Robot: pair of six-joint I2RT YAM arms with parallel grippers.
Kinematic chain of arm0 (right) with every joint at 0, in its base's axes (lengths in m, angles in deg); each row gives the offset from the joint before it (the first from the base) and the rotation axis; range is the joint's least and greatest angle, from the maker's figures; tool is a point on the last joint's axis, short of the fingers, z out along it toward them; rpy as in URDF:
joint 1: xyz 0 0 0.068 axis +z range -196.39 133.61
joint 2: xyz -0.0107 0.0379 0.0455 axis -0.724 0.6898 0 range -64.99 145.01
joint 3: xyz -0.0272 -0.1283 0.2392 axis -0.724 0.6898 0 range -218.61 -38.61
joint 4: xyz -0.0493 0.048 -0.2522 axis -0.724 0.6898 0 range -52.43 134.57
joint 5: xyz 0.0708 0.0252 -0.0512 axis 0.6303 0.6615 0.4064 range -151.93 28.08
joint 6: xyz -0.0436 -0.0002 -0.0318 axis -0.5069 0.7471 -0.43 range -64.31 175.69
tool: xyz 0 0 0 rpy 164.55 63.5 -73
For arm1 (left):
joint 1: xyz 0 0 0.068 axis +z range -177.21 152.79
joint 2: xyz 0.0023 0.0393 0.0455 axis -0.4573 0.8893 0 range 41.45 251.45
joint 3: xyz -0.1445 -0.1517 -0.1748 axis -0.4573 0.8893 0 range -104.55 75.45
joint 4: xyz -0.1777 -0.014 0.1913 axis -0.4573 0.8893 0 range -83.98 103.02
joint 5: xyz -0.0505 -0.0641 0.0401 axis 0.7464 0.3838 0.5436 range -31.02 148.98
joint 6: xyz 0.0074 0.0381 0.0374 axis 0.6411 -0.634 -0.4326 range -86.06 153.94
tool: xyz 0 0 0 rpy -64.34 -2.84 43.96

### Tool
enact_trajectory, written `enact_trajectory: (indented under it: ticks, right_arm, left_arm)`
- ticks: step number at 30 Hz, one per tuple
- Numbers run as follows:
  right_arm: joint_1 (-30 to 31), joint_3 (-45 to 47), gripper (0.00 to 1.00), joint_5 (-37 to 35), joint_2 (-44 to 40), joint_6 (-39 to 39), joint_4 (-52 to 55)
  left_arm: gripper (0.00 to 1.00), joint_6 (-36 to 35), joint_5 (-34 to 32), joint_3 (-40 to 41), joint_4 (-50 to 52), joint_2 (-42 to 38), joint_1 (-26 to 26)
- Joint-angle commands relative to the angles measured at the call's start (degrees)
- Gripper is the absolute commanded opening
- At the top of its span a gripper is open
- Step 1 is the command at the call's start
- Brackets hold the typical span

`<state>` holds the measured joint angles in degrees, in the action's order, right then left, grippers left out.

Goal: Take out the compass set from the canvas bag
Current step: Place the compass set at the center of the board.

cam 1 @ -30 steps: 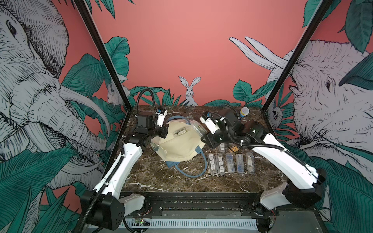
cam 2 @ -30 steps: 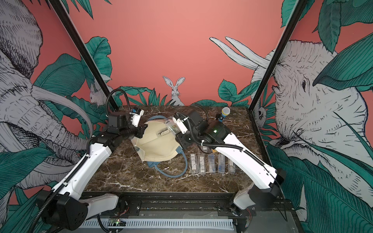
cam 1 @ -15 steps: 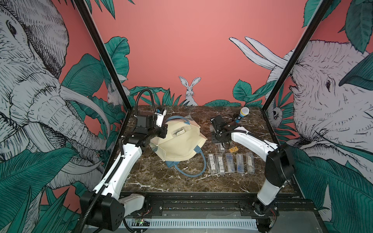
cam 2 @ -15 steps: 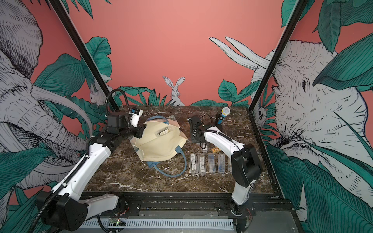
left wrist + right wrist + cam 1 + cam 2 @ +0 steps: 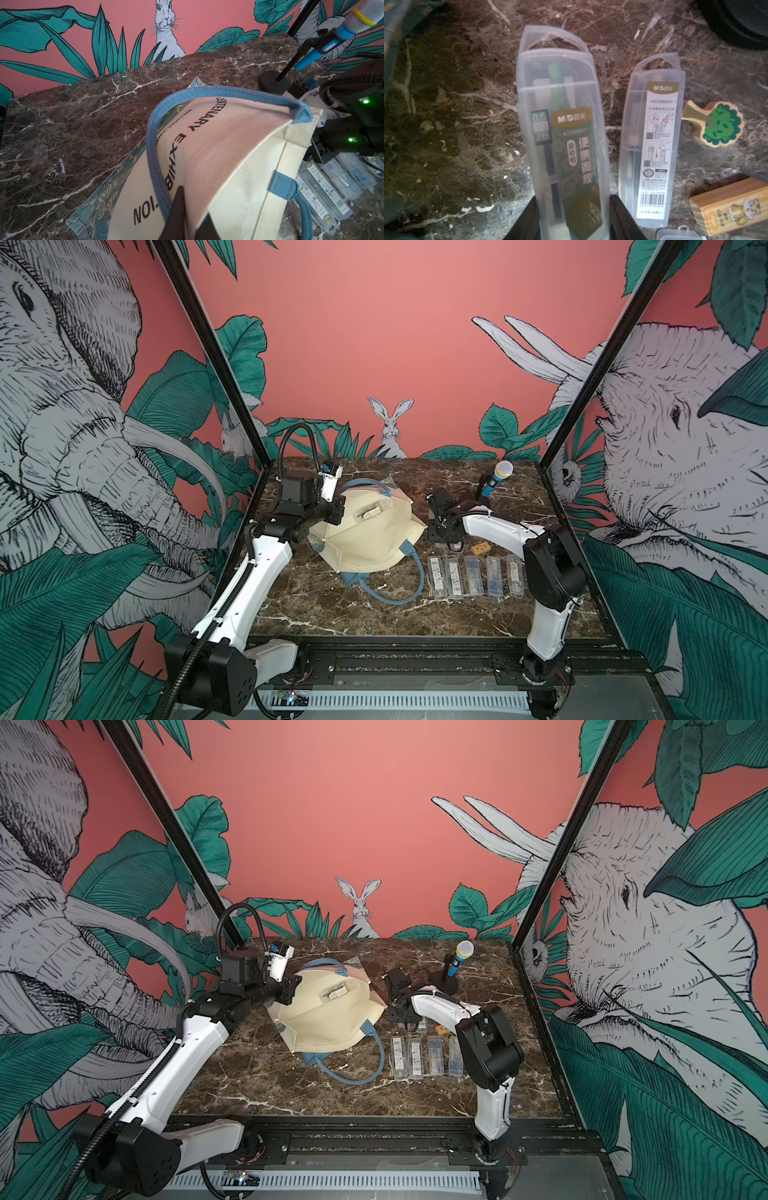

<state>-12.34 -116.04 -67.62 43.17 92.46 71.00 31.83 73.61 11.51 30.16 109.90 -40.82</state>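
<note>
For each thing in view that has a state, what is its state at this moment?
canvas bag: lying on the table, rim lifted.
left gripper: shut on the bag's rim.
compass set: case closed, outside the bag.
right gripper: shut on that compass set.
row of cases: closed, lying flat.
microphone: tilted, head up.

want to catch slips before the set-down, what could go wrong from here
1. The right jaws grip the compass set only near one end, close beside another case; lowering it could knock that case or the wooden tree.
2. The left jaws pinch the canvas bag rim; a pull might drag the bag.
</note>
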Motion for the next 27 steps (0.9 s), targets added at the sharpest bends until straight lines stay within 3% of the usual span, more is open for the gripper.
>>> enact_trajectory:
  ticks: [1, 12, 27]
  right_arm:
    - [-0.12, 0.35, 0.32, -1.94, 1.08, 3.83, -0.08]
    - [-0.12, 1.23, 0.4, -2.75, 3.33, 3.52, 0.12]
    - [-0.12, 1.4, 0.59, -2.13, 1.41, 4.13, 0.4]
  left_arm:
    - [0.0, 0.58, 1.27, -1.18, 0.08, -0.91, 0.6]
    - [0.0, 0.61, 1.71, -1.14, 0.03, -1.21, 0.6]
    - [0.0, 0.58, 2.14, -1.16, -0.06, -1.21, 0.6]
